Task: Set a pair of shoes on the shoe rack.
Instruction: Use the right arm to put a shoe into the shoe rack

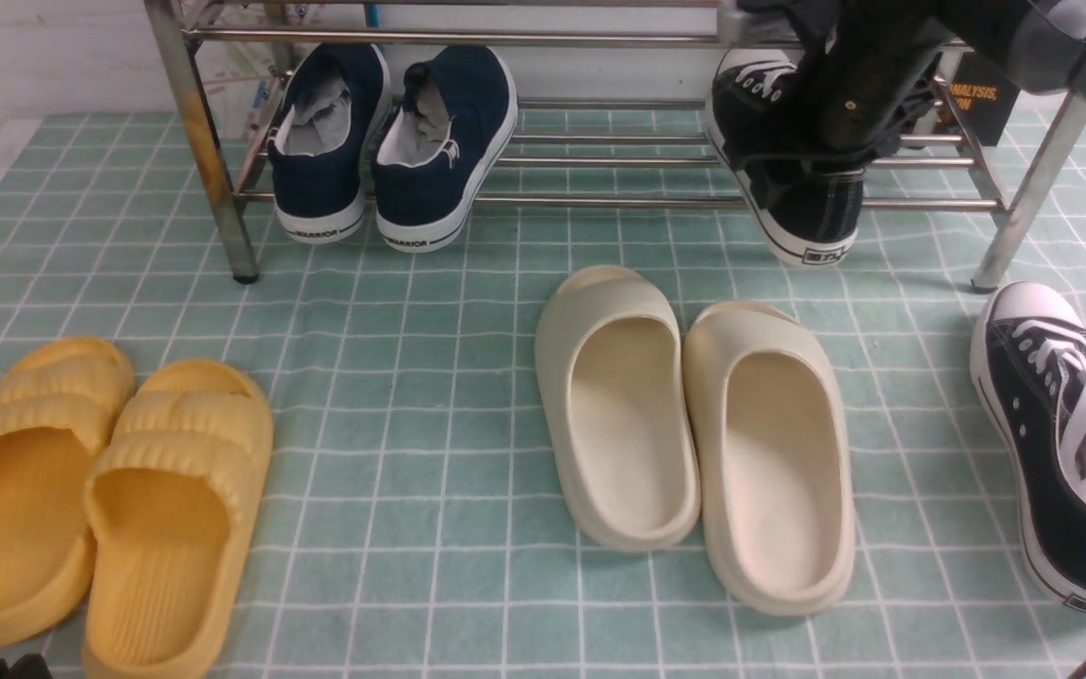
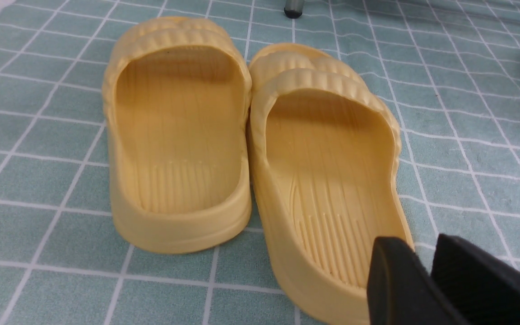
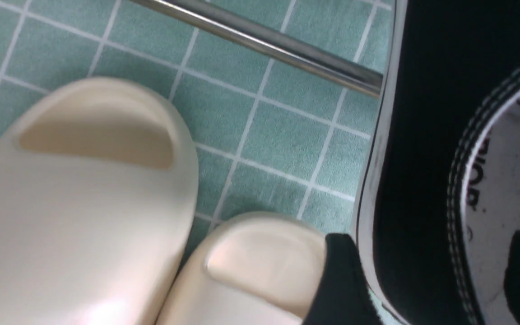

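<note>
One black canvas sneaker (image 1: 807, 222) lies on the chrome shoe rack (image 1: 600, 200) at its right end, its heel hanging over the front rail. My right gripper (image 1: 821, 156) is down on it. In the right wrist view the right gripper (image 3: 434, 275) is open, one finger outside the white sole and the other inside against the grey lining, straddling the sneaker's side wall (image 3: 418, 180). The second black sneaker (image 1: 1061, 443) lies on the floor at the far right. My left gripper (image 2: 422, 257) is partly open and empty, low at the front left (image 1: 10, 668).
Navy slip-on sneakers (image 1: 392, 141) sit on the rack's left part. Cream slippers (image 1: 694, 424) lie mid-floor, their toes below my right gripper (image 3: 84, 203). Yellow slippers (image 1: 100, 490) lie front left, just ahead of my left gripper (image 2: 251, 149). A rack rail (image 3: 260, 43) crosses nearby.
</note>
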`<move>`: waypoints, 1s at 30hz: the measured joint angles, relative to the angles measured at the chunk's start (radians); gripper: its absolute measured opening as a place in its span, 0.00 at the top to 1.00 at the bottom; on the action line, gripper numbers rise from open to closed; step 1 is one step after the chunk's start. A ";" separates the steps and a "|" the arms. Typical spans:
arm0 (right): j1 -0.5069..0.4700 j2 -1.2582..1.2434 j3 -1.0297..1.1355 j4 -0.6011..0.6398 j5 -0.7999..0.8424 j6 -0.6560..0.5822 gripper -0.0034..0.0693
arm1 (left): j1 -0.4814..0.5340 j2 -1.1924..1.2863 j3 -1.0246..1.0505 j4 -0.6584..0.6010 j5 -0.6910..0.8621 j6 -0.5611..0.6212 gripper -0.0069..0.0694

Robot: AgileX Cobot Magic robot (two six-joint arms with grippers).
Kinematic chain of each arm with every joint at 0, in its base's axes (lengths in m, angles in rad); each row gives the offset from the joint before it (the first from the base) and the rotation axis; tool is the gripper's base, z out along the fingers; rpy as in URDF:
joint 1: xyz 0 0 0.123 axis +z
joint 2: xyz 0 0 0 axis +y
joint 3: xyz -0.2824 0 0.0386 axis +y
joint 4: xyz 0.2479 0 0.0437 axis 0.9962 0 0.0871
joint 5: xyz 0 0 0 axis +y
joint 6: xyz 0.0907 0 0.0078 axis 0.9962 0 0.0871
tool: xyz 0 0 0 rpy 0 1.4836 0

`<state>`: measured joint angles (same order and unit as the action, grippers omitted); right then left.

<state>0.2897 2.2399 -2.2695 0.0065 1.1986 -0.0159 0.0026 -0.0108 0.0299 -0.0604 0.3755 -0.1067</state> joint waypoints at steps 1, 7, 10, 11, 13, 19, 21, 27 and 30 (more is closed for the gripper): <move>0.000 -0.009 0.000 0.001 0.007 -0.005 0.27 | 0.000 0.000 0.000 0.000 0.000 0.000 0.72; 0.000 -0.088 0.004 0.011 0.047 -0.044 0.28 | 0.000 0.000 0.000 0.000 0.000 0.000 0.71; 0.000 -0.143 0.048 0.035 0.048 -0.066 0.33 | 0.000 0.000 0.000 0.000 0.000 0.000 0.71; 0.000 -0.156 0.062 0.043 0.048 -0.069 0.34 | 0.000 0.000 0.000 0.000 0.000 0.000 0.70; 0.000 -0.208 0.130 0.053 0.048 -0.083 0.39 | 0.000 0.000 0.000 0.000 0.000 0.000 0.70; -0.002 -0.329 0.337 0.054 0.048 -0.118 0.61 | 0.000 0.000 0.000 0.000 0.000 0.000 0.69; -0.009 -0.351 0.410 0.053 0.047 -0.122 0.69 | 0.000 0.000 0.000 0.000 0.001 0.000 0.69; -0.032 -0.321 0.560 0.048 -0.139 -0.121 0.92 | 0.000 0.000 0.000 0.000 0.008 0.000 0.68; -0.032 -0.274 0.569 0.050 -0.250 -0.121 0.95 | 0.000 0.000 0.000 0.000 0.008 0.000 0.67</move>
<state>0.2579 1.9655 -1.7007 0.0567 0.9491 -0.1365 0.0026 -0.0108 0.0299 -0.0604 0.3838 -0.1067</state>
